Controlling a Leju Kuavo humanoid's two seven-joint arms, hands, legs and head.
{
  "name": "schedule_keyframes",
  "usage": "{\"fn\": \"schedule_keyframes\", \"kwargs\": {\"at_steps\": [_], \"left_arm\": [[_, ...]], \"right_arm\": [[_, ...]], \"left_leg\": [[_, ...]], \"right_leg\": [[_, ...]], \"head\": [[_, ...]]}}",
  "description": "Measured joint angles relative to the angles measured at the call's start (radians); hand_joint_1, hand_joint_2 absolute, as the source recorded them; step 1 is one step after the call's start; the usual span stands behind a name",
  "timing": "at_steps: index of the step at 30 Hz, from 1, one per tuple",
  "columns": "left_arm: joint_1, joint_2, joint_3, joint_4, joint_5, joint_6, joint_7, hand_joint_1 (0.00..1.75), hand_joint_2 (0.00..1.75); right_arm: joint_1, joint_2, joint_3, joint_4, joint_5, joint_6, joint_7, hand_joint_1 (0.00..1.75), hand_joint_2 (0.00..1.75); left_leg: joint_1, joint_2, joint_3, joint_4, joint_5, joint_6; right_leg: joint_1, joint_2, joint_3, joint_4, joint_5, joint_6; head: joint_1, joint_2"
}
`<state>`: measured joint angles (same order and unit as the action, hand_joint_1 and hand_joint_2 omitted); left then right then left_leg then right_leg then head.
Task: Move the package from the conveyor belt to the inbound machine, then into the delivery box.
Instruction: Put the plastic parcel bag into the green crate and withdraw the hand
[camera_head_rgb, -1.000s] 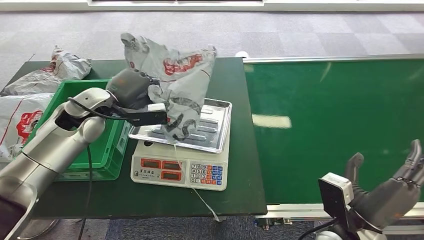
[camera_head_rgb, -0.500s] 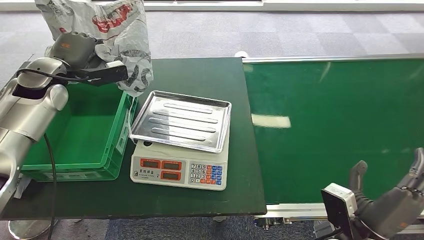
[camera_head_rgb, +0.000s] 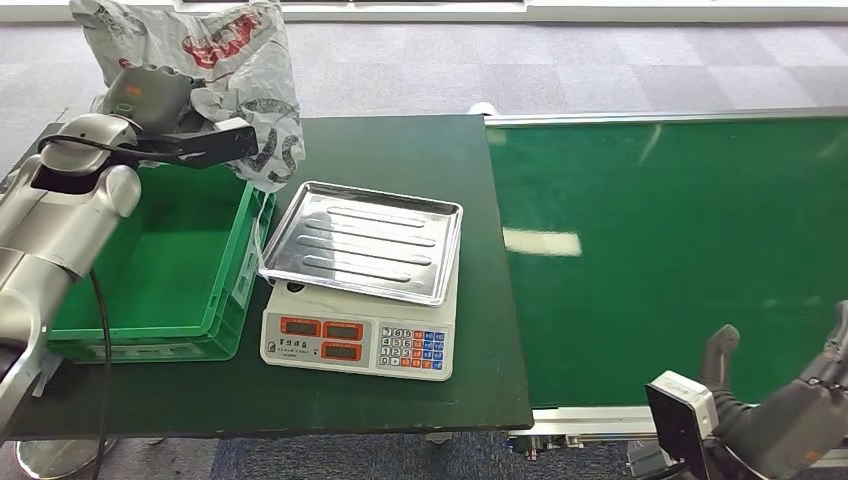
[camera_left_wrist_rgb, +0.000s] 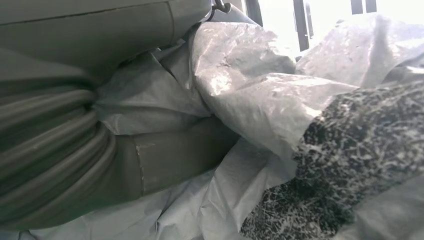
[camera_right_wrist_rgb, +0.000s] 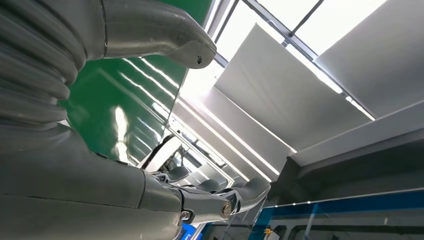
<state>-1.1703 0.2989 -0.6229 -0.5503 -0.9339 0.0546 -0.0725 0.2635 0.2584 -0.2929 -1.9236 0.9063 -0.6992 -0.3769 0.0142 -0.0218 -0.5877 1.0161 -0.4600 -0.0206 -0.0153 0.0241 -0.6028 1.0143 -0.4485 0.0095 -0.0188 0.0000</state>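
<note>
While my left hand (camera_head_rgb: 150, 100) grips the package (camera_head_rgb: 225, 70) above the green crate (camera_head_rgb: 150, 250) | I'd lower before releasing | right hand (camera_head_rgb: 790, 420) spread, holding nothing

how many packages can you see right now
1. The grey package hangs from the left hand, above the far end of the green delivery box. The raised arm and package may hide others beyond the box.
</note>
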Motion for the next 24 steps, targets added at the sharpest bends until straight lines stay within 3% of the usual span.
{"fn": "schedule_keyframes", "kwargs": {"at_steps": [11,24], "left_arm": [[0.009,0.001,0.000,0.061,-0.044,-0.004,0.031,1.75,1.75],[0.067,0.092,0.026,0.177,-0.064,0.000,0.097,1.75,1.75]], "right_arm": [[0.012,0.001,-0.011,-0.010,-0.018,0.000,-0.009,0.00,1.75],[0.037,-0.005,-0.017,-0.020,-0.036,0.000,-0.019,0.00,1.75]], "left_leg": [[0.000,0.000,0.000,0.000,0.000,0.000],[0.001,0.000,-0.002,-0.001,0.000,0.000]], "right_leg": [[0.000,0.000,0.000,0.000,0.000,0.000],[0.001,0.000,-0.001,0.000,0.000,0.000]], "head": [[0.000,0.000],[0.000,0.000]]}}
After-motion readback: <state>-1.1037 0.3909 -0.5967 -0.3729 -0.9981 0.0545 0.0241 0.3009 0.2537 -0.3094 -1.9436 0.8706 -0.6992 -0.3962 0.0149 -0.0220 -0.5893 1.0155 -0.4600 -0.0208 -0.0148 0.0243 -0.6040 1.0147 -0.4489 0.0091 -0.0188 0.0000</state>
